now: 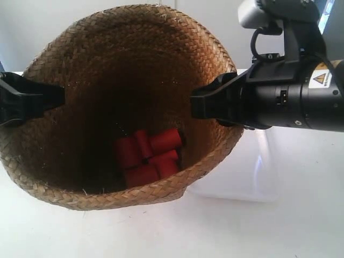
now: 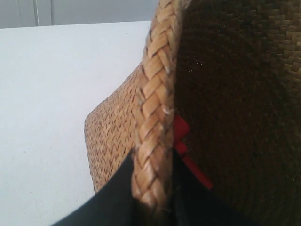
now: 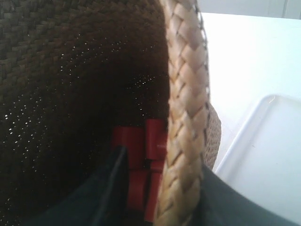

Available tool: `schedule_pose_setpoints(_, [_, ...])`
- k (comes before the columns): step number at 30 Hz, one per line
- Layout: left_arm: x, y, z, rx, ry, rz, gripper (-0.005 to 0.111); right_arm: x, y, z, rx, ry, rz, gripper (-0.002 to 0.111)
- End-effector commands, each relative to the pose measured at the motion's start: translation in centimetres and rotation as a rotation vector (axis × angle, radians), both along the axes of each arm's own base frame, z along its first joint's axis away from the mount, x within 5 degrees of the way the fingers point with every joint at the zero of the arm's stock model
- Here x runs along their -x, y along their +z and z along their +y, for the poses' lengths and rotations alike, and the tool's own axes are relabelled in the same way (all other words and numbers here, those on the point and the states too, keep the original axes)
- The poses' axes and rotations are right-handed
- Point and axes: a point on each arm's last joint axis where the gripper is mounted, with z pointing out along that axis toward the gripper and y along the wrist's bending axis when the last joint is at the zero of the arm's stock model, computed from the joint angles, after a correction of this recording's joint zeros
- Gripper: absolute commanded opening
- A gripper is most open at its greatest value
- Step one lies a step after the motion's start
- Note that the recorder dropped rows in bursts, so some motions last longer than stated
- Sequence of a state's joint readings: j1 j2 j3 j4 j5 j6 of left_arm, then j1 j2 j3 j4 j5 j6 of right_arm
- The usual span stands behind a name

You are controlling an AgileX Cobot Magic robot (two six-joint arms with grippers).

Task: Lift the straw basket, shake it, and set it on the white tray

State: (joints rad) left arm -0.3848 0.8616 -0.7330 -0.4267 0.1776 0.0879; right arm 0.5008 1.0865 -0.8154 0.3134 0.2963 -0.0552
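- Exterior view: the straw basket (image 1: 107, 70) is tipped with its mouth toward the camera, and red cylinders (image 1: 148, 156) are heaped at its bottom. The left gripper (image 1: 54, 97) and the right gripper (image 1: 201, 105) hold opposite sides of the rim. The white tray (image 1: 252, 172) lies just beside the basket.
- Left wrist view: black fingers clamp the braided rim, one inside and one outside.
- Right wrist view: fingers likewise pinch the rim; the tray lies beside the basket's outer wall.
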Motion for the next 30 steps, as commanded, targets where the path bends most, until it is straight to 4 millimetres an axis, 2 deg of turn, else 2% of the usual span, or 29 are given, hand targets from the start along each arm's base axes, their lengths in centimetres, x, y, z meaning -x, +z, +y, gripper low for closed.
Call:
schedule_pose_setpoints(1, [0.3,0.2,0.0,-0.059,-0.03,-0.054,0.0,0.1,0.3,-0.1,0.019,0.008,-0.031,0.0])
schedule_pose_setpoints(12, [0.5,0.3,0.0,-0.057,-0.035,-0.059,0.0,-0.3,1.0,-0.2,-0.018,-0.019,-0.109,0.0])
schedule_pose_setpoints(22, [-0.6,0.4,2.8,-0.061,0.135,-0.056,0.0,-0.3,1.0,-0.2,-0.018,-0.019,-0.108,0.0])
schedule_pose_setpoints(30, [-0.6,0.4,2.9,-0.061,0.144,-0.056,0.0,-0.3,1.1,-0.2,-0.02,-0.02,-0.114,0.0])
